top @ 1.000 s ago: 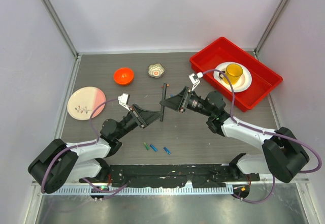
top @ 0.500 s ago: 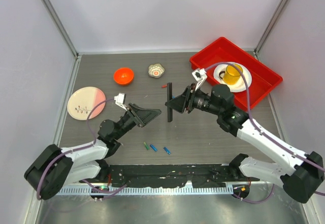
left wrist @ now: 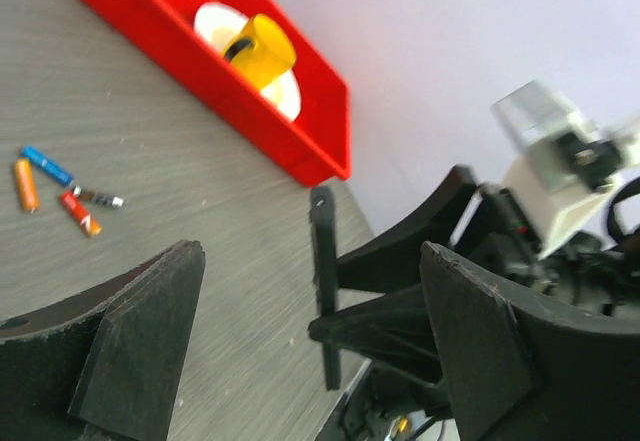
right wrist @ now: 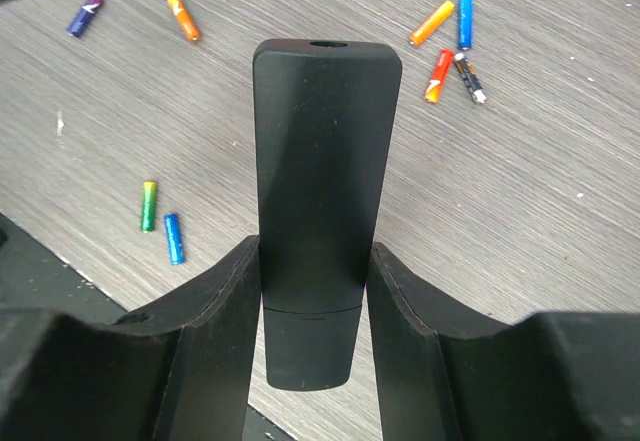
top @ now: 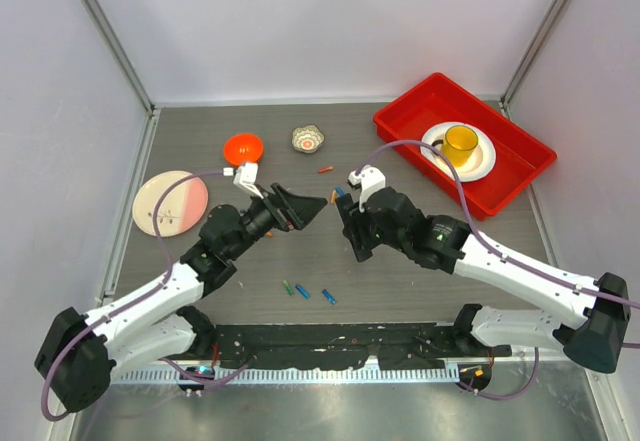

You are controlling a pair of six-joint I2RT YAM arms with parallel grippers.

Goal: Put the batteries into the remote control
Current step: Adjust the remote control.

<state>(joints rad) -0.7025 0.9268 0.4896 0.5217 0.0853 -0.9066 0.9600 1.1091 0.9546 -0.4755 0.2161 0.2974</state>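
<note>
The black remote control (right wrist: 320,151) is clamped upright between the fingers of my right gripper (right wrist: 315,251), which is shut on it above the table's middle (top: 350,226). In the left wrist view the remote control (left wrist: 325,301) shows edge-on, held only by the right fingers. My left gripper (top: 312,204) hangs open just left of it, its fingers (left wrist: 140,341) apart and touching nothing. Batteries lie loose on the table: a green one (right wrist: 149,206) and two blue ones (right wrist: 174,238) near the front, and an orange (right wrist: 432,23), a blue (right wrist: 465,8) and a red one (right wrist: 438,74) farther back.
An orange bowl (top: 243,148) and a small patterned bowl (top: 308,139) sit at the back. A pink plate (top: 170,202) lies at the left. A red tray (top: 400,126) at the back right holds a white plate and a yellow cup (top: 461,142).
My left gripper has opened and let go of the remote. The right arm has swung the remote round and toward the near side of the table.
</note>
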